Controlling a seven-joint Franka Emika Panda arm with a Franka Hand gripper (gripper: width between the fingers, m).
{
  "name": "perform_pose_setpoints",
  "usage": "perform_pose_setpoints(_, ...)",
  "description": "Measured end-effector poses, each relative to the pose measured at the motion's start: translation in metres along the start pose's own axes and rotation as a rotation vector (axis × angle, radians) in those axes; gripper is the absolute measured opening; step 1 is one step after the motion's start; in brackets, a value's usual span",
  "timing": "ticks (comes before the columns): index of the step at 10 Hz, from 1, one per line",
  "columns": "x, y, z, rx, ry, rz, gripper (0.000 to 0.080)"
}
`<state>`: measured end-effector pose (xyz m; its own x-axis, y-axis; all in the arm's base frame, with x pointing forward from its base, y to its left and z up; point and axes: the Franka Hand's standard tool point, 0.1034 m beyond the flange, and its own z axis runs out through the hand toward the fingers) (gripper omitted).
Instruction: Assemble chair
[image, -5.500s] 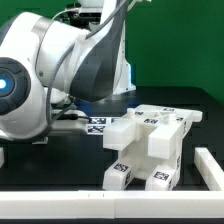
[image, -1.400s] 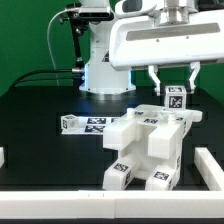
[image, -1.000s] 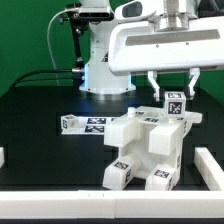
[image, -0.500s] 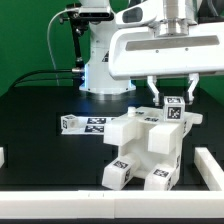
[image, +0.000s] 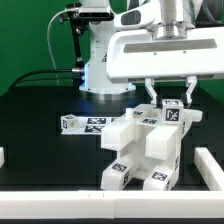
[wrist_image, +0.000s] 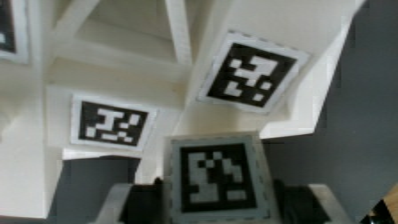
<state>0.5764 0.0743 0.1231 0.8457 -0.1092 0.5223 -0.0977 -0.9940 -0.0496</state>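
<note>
Fig.: We read the chair (image: 150, 140) as white moulded plastic, smooth, semi-matt; likewise the small piece (image: 172, 112) at 1 o'clock of it. Tag markers (wrist_image: 249, 75): flat b/w print, matt. Arm shell (image: 160, 50), 12 o'clock: glossy white plastic w/ highlights. Tabletop (image: 40, 115): black, matt. Backdrop (image: 20, 40), 10 o'clock: green, dull.

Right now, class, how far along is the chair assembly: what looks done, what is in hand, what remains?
Done: several white pieces already form a partly built chair on the table. In hand: the gripper holds a small tagged piece resting on the chair. Left: releasing that piece, and probably the tagged bar lying at the exterior view's left, which may be unattached.
</note>
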Motion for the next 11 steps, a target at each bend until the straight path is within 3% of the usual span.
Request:
perform_pose_setpoints(3, 0.0000, 0.0000, 0.0001, 0.000, 0.000, -0.015, 0.0284)
perform_pose_setpoints(4, -0.0001, 0.0000, 0.0001, 0.000, 0.000, -0.018, 0.0338)
perform_pose_setpoints(5, -0.0001, 0.0000, 0.0001, 0.000, 0.000, -0.020, 0.0506)
perform_pose_setpoints(6, -0.0001, 0.0000, 0.0001, 0.000, 0.000, -0.022, 0.0506)
perform_pose_setpoints(7, -0.0001, 0.0000, 0.0001, 0.000, 0.000, -0.028, 0.0624)
perform_pose_setpoints(11, -0.0031, 0.0012, 0.0007, -0.003, -0.041, -0.034, 0.0648)
